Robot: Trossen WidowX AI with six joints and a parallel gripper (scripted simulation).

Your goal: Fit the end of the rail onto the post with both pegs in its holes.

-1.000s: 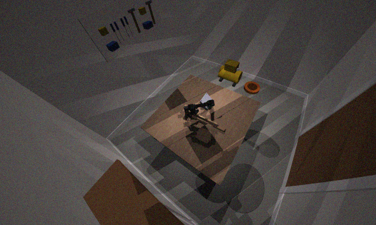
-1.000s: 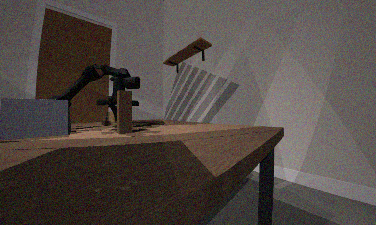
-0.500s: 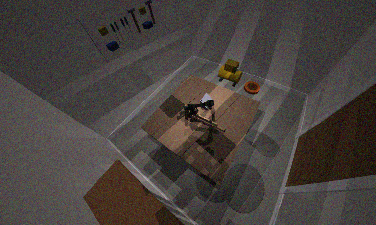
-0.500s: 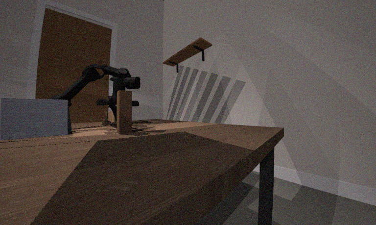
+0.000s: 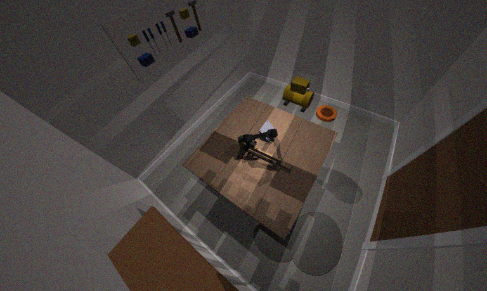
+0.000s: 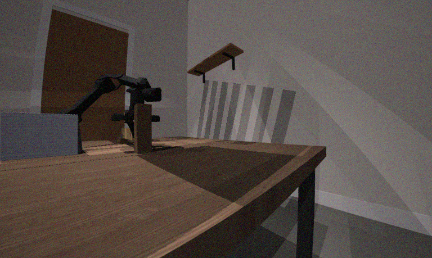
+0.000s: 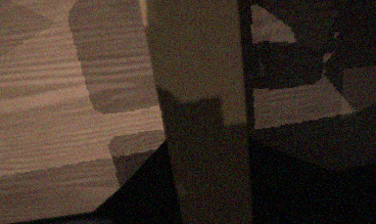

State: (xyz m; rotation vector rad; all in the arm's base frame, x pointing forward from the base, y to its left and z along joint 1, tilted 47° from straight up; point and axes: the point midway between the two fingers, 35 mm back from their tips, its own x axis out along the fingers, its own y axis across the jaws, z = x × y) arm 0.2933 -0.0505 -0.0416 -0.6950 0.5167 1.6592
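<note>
The jaws (image 5: 245,147) are clamped on the rail (image 5: 268,158), gripping it near its post-side end. From the top view the rail runs as a long dark bar away from the arm (image 5: 259,135) toward the lower right across the worktop (image 5: 305,144), and the jaws sit over the end nearest the arm's base. The far end of the rail reaches a small dark shape that may be the footboard block, but the view is too small and dim to tell whether it sits in the bracket.

In the exterior view the post (image 6: 142,127) stands upright on the worktop (image 6: 197,179), with the arm (image 6: 108,86) bent over and behind it and the jaws (image 6: 130,118) hanging down just behind the post. Dark stubs show on either side of the post at mid height; whether these are pegs or parts of the jaws cannot be told. A grey-blue box (image 6: 37,135) stands left of the post, near the arm's base.

The wrist view shows the rail (image 7: 201,112) as a broad wooden band running down the middle of the frame above the worktop (image 7: 54,112), with dark shapes to its right. The peg holes and the contact between rail and post are not visible in any view
</note>
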